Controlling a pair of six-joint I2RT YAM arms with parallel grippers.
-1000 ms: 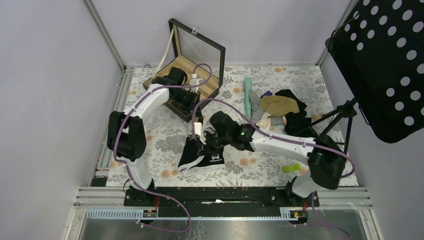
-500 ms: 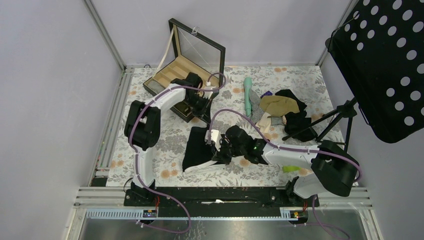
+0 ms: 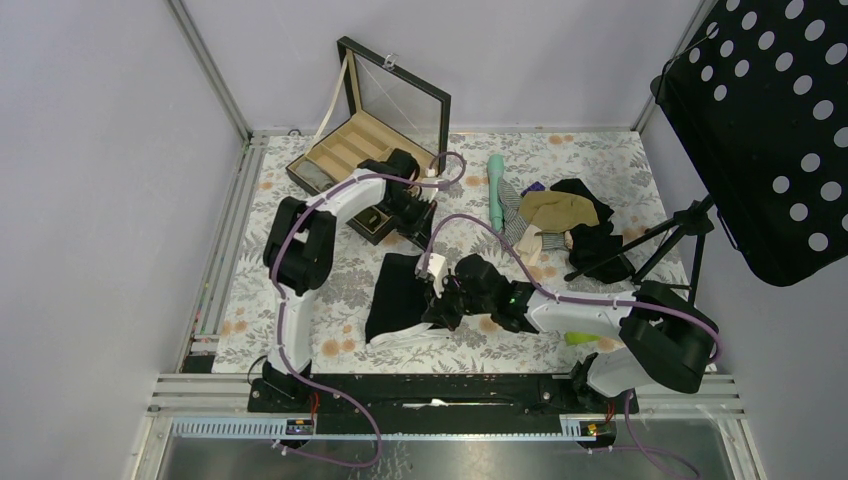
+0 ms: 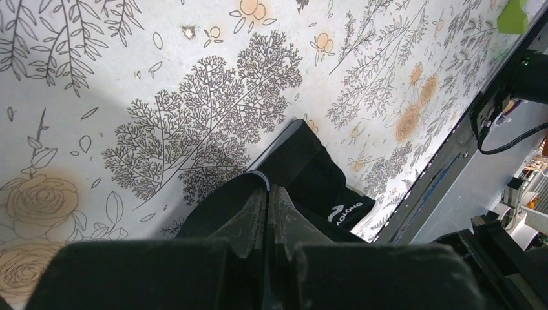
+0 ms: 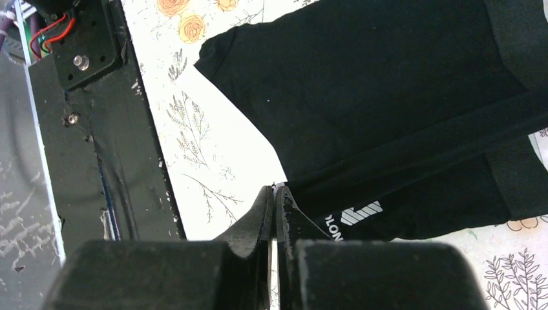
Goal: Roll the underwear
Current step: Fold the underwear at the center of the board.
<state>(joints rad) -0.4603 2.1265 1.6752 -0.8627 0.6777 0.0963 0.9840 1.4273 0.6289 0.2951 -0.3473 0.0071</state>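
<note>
Here, the floral-patterned worktop (image 3: pixel 600 165) is seen from above, enclosed by pale walls. At the right, a black perforated panel (image 3: pixel 770 130) on a stand is raised over the worktop's edge. At the far left corner, a wooden compartment box (image 3: pixel 345 150) is shown with its glass lid propped open. A pile of garments (image 3: pixel 560 220) is heaped at the right of centre.

The underwear (image 3: pixel 395 295), dark with a white waistband edge turned toward the near side, is spread out on the worktop left of centre, in front of the box. The left gripper (image 4: pixel 266 190) is held above the worktop just beside the box, its fingers pressed together with a fold of the underwear between them. The right gripper (image 5: pixel 274 190) is likewise closed, its tips set against the underwear's near edge beside the printed lettering; whether cloth is pinched there cannot be told. A small green object (image 3: pixel 582 337) is seen near the right arm's base.
</note>
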